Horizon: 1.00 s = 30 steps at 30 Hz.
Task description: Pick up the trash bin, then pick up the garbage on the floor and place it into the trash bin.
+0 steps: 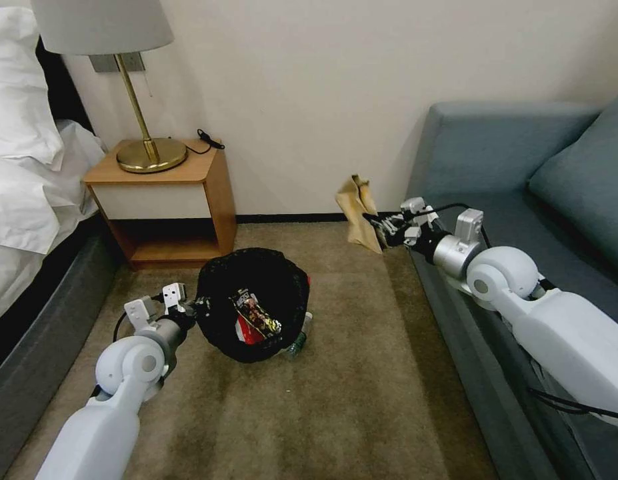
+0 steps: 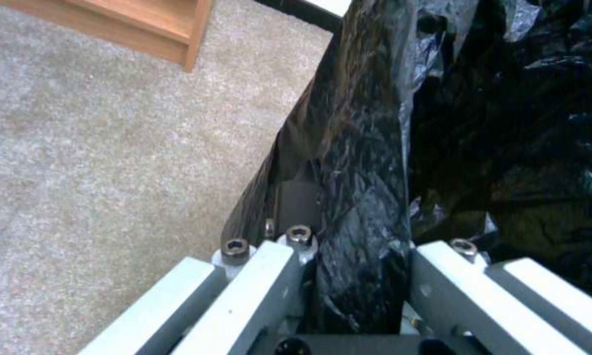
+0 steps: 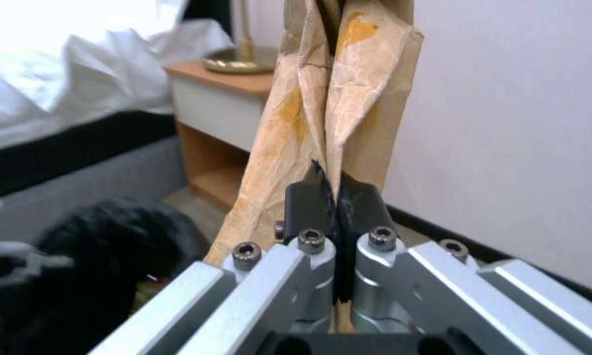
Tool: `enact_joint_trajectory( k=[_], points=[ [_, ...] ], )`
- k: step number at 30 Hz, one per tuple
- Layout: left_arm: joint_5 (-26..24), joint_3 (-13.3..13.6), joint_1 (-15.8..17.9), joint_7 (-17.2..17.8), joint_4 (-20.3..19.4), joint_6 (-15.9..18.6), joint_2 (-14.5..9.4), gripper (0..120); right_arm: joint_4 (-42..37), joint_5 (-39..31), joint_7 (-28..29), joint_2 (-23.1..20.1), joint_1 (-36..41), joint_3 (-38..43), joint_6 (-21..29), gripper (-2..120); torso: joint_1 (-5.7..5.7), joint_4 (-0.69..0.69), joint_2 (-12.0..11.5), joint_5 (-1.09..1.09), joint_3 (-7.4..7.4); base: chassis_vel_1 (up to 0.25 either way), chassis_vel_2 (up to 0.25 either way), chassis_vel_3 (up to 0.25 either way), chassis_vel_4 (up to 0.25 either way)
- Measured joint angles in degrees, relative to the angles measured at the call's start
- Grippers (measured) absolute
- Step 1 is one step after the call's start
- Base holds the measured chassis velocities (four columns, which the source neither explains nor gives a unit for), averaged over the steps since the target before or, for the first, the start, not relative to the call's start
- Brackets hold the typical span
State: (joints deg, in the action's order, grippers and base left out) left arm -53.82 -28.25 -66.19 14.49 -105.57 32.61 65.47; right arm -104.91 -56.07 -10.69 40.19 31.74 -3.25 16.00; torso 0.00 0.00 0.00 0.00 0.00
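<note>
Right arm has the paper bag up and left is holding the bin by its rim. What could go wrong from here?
1. The right gripper pinches only a thin edge of the brown paper bag; it may tear or slip out.
2. The left gripper clamps the liner-covered rim of the trash bin; the plastic may slide.
3. The bag looks long against the bin's mouth and may catch on the rim.

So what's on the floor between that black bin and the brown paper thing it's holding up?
Only bare carpet in the head view, between the trash bin and the paper scrap pinched in the right end effector.
</note>
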Motion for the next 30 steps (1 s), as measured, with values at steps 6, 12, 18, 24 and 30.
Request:
enact_joint_trajectory(
  k=[6, 12, 18, 24, 30],
  points=[
    [0.82, 1.35, 0.4, 0.01, 0.2, 0.02, 0.89, 2, -6.12, -0.69, -0.21, -1.26, -0.82, -1.28, 0.03, 0, 0.0, -0.01, 0.0, 0.0, 0.0, 0.0, 0.0, 0.0, 0.0],
    [1.37, 2.4, 0.42, 0.02, 0.19, 0.04, 1.33, 2, -10.66, -1.56, 0.2, -1.22, -1.47, -4.29, 0.12, 0, 0.0, 0.0, 0.0, -0.01, 0.0, 0.0, 0.0, 0.0, 0.0],
    [1.79, 3.14, 0.43, 0.17, -0.13, 0.04, 1.98, 2, -13.22, -1.1, 0.58, 1.08, -2.41, -8.86, 0.82, 0, 0.0, 0.0, 0.0, -0.01, 0.0, 0.0, 0.0, 0.0, 0.0],
    [1.48, 3.75, 0.16, 0.54, -1.03, 0.2, 2.09, 2, -11.94, 0.48, 0.39, 4.23, -3.83, -14.19, 0.92, 0, 0.0, 0.01, 0.0, -0.01, 0.0, 0.0, 0.0, 0.0, 0.0],
    [0.87, 3.74, -0.22, 0.72, -1.9, 0.31, 1.97, 2, -9.73, 1.95, 0.05, 6.4, -3.93, -16.27, 0.77, 0, 0.0, 0.01, 0.0, -0.01, 0.0, 0.0, 0.0, 0.0, 0.0]
  ],
)
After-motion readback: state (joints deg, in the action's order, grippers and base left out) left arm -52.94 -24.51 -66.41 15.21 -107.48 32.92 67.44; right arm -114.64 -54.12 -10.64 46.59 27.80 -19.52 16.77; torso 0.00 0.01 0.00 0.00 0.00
